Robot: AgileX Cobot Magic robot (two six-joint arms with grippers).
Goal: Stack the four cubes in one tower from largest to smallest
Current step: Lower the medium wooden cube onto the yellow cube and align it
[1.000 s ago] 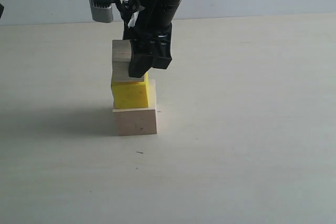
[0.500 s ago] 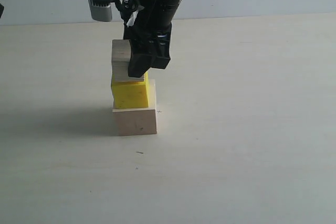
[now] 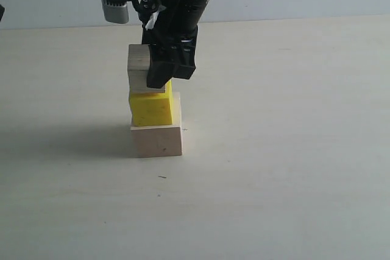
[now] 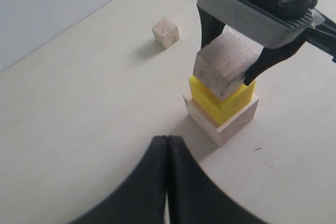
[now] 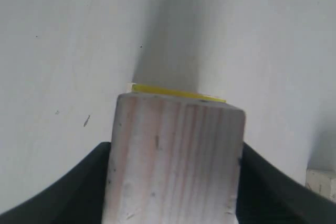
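- The right gripper (image 4: 228,61) is clamped on the medium wood cube (image 5: 176,156), with one black finger on each side of it.
- That cube sits right over the yellow cube (image 3: 151,109). Their faces look like they meet in the exterior view, but I honestly can't tell whether it's resting there or a hair above.
- From the right wrist view you only get a thin yellow sliver peeking out past the far edge of the held cube.
- The yellow one is sitting on the big pale wood cube (image 3: 156,141), which is flat on the table (image 3: 292,150). It's pushed toward the left side in the exterior view, so a strip of the big cube's top shows on the right.
- The smallest wood cube (image 4: 166,32) is alone on the table, well apart from the stack and not touching anything.
- The left gripper (image 4: 167,182) is pressed fully closed with nothing between its fingers. It hangs off to the side of the stack, clear of all the cubes.
- So it's three levels high at the moment, with the little cube not on yet.
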